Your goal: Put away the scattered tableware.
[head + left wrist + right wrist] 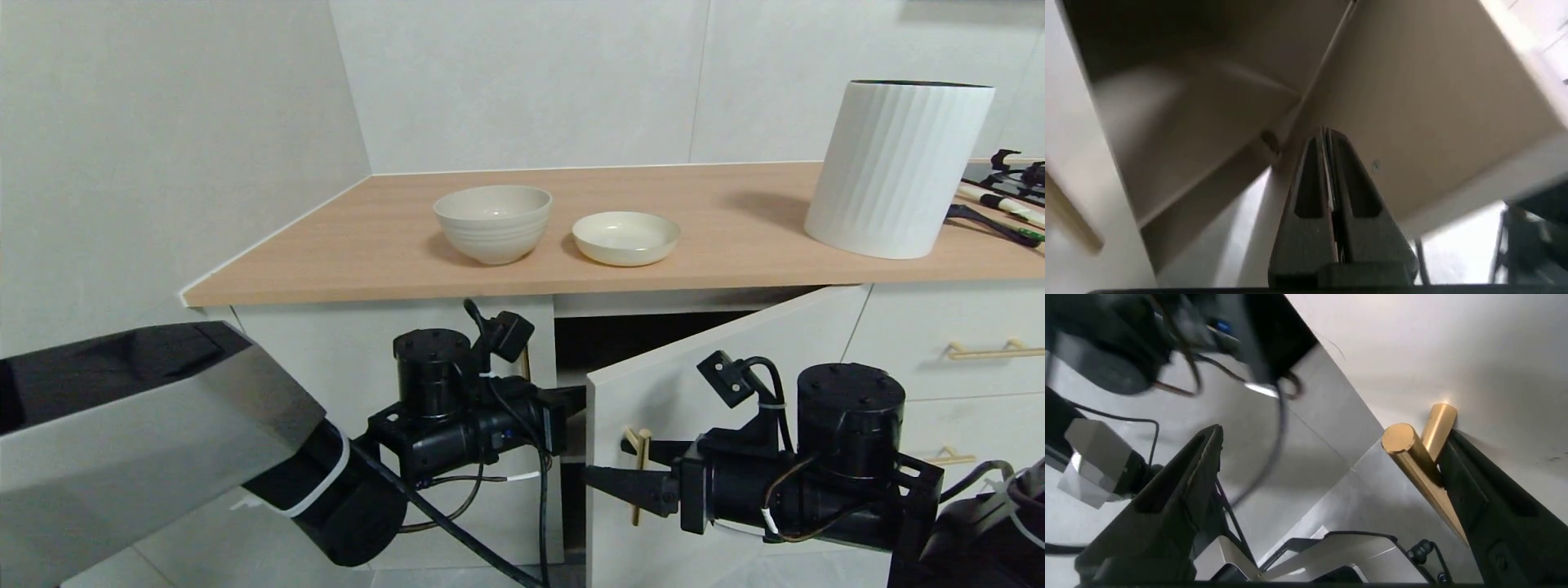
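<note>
1. Left side. Locate the left gripper (571, 400) at the gap of the under-counter cabinet (645, 331), just inside the door's free edge. In the left wrist view its pincer is pressed together with nothing between the fingers (1310, 175). Treat this as a pushing posture: a closed tip placed behind the door suits levering it outward, not grasping.

2. Counter (326, 261), centre. Note the deep bowl (492, 222) and, just beside it to the right, the shallow dish (626, 237). They stand upright and apart. Both hold nothing. These are the tableware to be stored, and neither is gripped.

3. Below the dish. The cabinet door (735, 384) stands partly open, hinged on its right. The right gripper (612, 461) is at the brass bar handle (639, 478). Its pincer is spread wide and straddles the bar, which lies close to one finger (1486, 506). Judge this as a pull already done, with the bar released.

4. Cabinet interior. It shows dark in the head view. You cannot tell what is stored inside.

5. Right side. A ribbed white canister (898, 167) stands on the counter, well apart from the dish. Its contents are hidden. Utensils (1000, 216) lie beyond it.

6. Assessment. Expect the door to need more opening before either vessel goes in.
</note>
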Controlling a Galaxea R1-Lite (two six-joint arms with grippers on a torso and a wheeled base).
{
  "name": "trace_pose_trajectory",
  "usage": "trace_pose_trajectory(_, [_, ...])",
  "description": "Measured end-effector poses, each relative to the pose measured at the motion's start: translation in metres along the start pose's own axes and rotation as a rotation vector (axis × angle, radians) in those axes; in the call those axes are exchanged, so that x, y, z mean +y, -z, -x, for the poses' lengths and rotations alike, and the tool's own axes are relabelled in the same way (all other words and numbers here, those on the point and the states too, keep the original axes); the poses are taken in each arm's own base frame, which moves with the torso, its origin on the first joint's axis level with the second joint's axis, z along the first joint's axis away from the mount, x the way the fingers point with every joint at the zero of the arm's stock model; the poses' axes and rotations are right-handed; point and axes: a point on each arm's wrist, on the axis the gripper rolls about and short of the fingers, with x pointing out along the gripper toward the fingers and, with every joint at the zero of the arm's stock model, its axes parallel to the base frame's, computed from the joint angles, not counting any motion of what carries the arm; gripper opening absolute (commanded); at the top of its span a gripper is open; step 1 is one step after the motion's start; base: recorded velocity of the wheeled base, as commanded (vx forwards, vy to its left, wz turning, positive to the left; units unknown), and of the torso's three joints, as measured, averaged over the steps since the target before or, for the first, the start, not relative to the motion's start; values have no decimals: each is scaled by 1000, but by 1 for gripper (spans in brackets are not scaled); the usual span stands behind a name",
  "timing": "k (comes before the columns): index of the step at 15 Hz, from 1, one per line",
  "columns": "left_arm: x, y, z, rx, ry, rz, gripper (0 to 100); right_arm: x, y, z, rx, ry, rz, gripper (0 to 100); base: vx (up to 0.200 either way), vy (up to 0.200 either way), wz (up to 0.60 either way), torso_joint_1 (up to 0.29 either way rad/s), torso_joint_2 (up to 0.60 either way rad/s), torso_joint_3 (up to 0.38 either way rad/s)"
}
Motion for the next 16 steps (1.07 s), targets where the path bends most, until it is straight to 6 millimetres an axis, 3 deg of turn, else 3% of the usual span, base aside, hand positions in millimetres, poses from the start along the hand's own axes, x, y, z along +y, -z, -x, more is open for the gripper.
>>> trace_pose_trajectory(8, [-6,17,-15,-23,5,-14,0,-6,5,8,-35,147,80,100,0,0,0,0,0,0])
trace_pose_trajectory(13, [-10,17,-17,-31,16,-18,0,-21,-6,25,-94,264,171,100,0,0,0,0,0,0])
trace_pose_trajectory(16, [-13,17,-17,-37,26,-24,0,-13,-10,39,-120,284,184,100,0,0,0,0,0,0])
